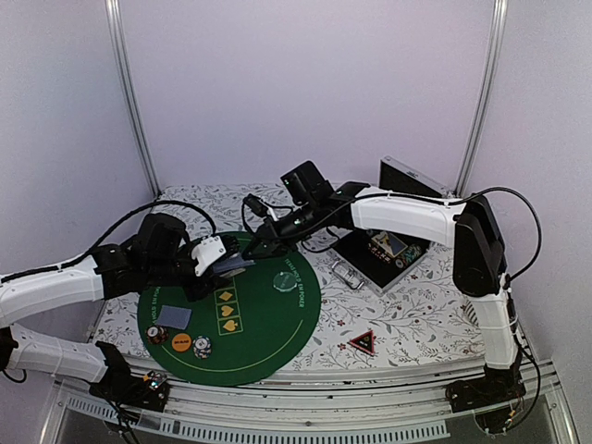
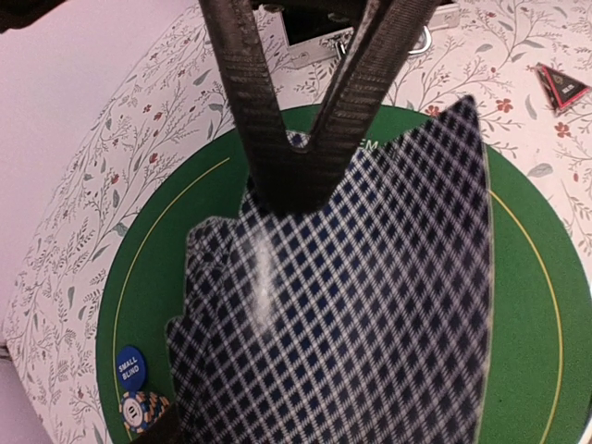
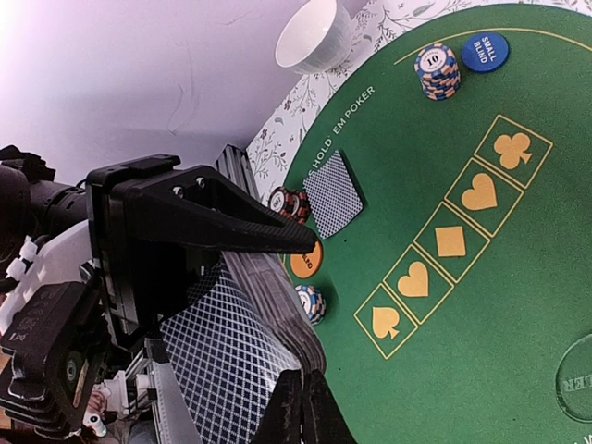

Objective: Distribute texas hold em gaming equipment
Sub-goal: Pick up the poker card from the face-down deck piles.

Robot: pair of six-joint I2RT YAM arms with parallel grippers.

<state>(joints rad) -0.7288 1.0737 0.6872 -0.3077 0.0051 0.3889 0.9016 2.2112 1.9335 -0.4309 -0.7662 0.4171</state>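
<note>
My left gripper (image 1: 231, 265) is shut on a deck of grey-blue-backed playing cards (image 2: 351, 305), held above the round green mat (image 1: 277, 324). My right gripper (image 3: 310, 405) is shut on the far edge of the deck's top card (image 3: 222, 361), which bows upward. On the mat lie a single card (image 3: 333, 192), an orange disc (image 3: 307, 261), striped chip stacks (image 3: 437, 70) (image 3: 312, 302), a blue disc (image 3: 485, 51) and a clear disc (image 1: 281, 278). The red-black triangle token (image 1: 361, 341) lies on the floral cloth to the right of the mat. The deck hides my left fingers in the left wrist view.
An open metal case (image 1: 384, 250) stands at the back right, under the right arm. A white cup (image 3: 314, 35) sits off the mat's edge near the chips. Both arms meet above the mat's far middle part.
</note>
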